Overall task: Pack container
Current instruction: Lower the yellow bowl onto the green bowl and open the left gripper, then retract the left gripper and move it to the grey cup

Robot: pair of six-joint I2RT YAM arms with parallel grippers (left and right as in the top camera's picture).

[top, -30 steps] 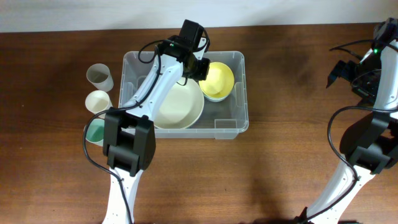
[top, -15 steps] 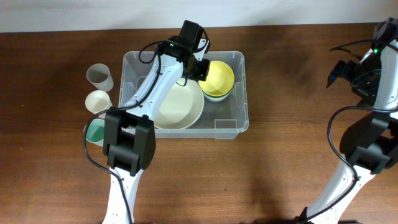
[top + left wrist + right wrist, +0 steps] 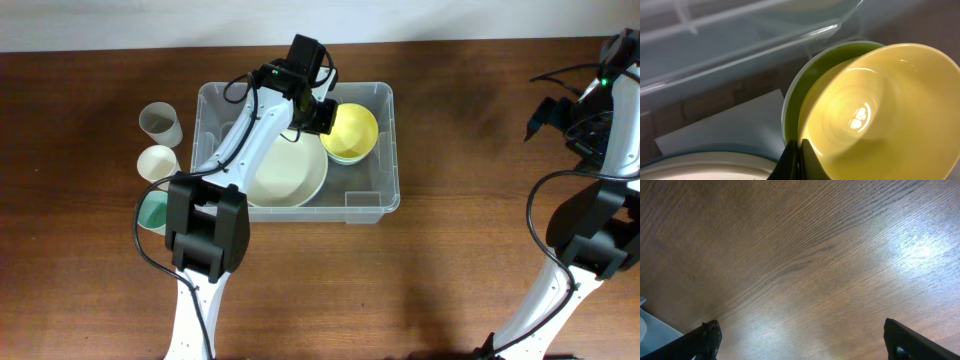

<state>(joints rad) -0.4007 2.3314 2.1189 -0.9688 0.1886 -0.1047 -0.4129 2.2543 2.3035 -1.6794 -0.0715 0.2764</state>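
Left gripper [image 3: 799, 161] pinches thin rim of glossy yellow bowl [image 3: 880, 115] in clear plastic container [image 3: 370, 183]; right gripper [image 3: 800, 336] gapes empty

Seemingly a robotics lab: a left arm [image 3: 255, 140] and right arm [image 3: 598, 235] mounted at one wooden table [image 3: 460, 200].

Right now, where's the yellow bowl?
Overhead: the yellow bowl sits in the right half of the container, nested in a green bowl beside the large cream bowl. The left gripper pinches its rim.
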